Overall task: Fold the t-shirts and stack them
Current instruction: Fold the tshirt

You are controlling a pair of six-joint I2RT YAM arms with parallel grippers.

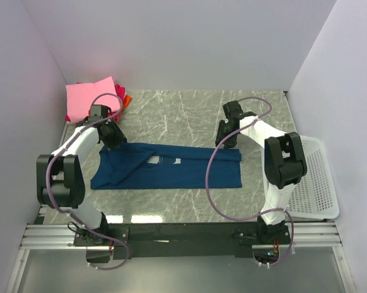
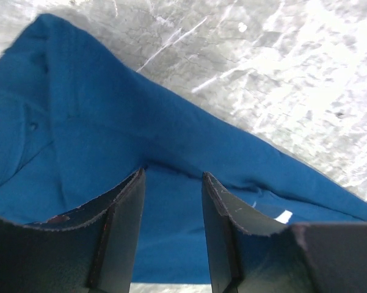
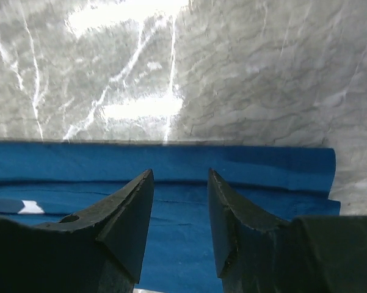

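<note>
Grey marbled worktop [image 1: 189, 116] fills the booth between 3 plain white walls [image 1: 183, 43]. Across its middle lies the dark blue t-shirt [image 1: 171, 174], folded lengthwise into a long band running left to right. Its left end flares wider, its right end is cut square, and only small white scraps of the print [image 1: 154, 160] show near the far edge.

On the right side sits a white mesh basket [image 1: 314, 177], near the band's right end. In the far left corner a folded pink shirt [image 1: 88, 99] lies flat, with a magenta-red shirt [image 1: 120, 90] and an orange shirt [image 1: 127, 100] peeking out at its right side.

The left claw [image 1: 114, 140] hangs at the band's far left corner, the right claw [image 1: 225, 141] at its far right corner. Both wrist views show the jaws moderately apart with nothing gripped, blue cloth spread beneath. Whether the tips touch the cloth I cannot tell.
</note>
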